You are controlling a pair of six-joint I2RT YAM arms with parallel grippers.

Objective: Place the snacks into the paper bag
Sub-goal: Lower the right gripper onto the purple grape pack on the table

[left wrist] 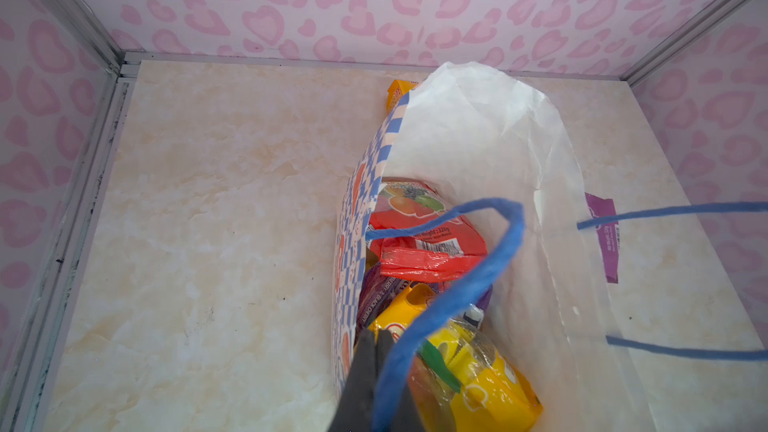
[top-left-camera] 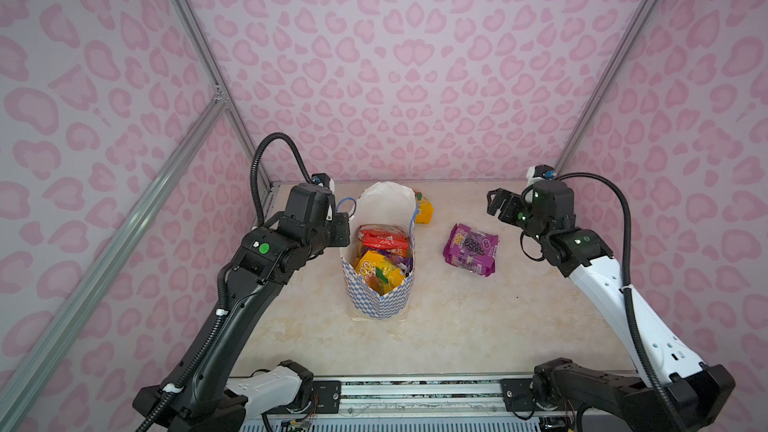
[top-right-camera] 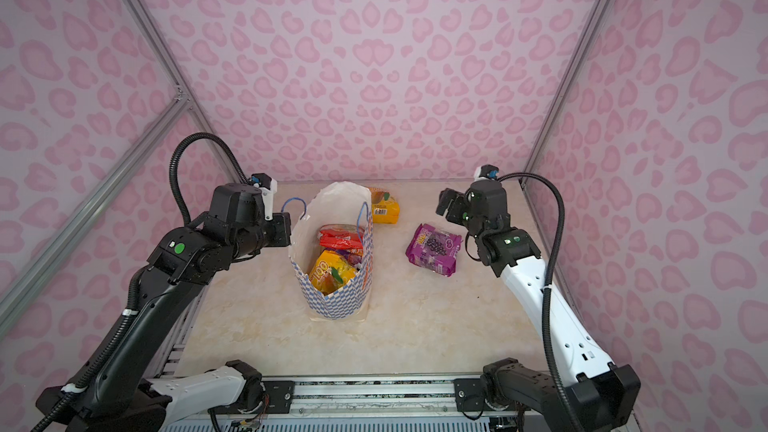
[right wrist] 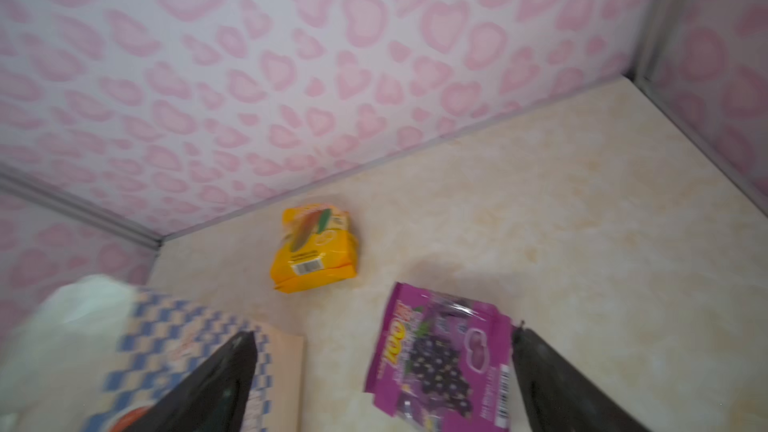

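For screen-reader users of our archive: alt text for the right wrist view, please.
The open right gripper frames a purple grape-print snack pouch lying flat on the beige marbled table. A yellow-orange snack pouch lies by the pink wall; a blurred blue-checked cream paper bag fills one corner.

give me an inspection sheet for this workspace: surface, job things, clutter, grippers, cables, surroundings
surface: beige marbled table, with a few dark specks
job's things: bag upright and open, several packets inside; purple packet and yellow packet lie on the table outside it
clutter: nothing seen
grippers: left gripper shut at the bag's rim, next to a blue handle; cannot tell whether it pinches cord or paper. right gripper open and empty, above the table beside the purple packet
cables: black hoses loop over both arms; loose wires at the front rail
surroundings: pink heart-print walls and a metal frame
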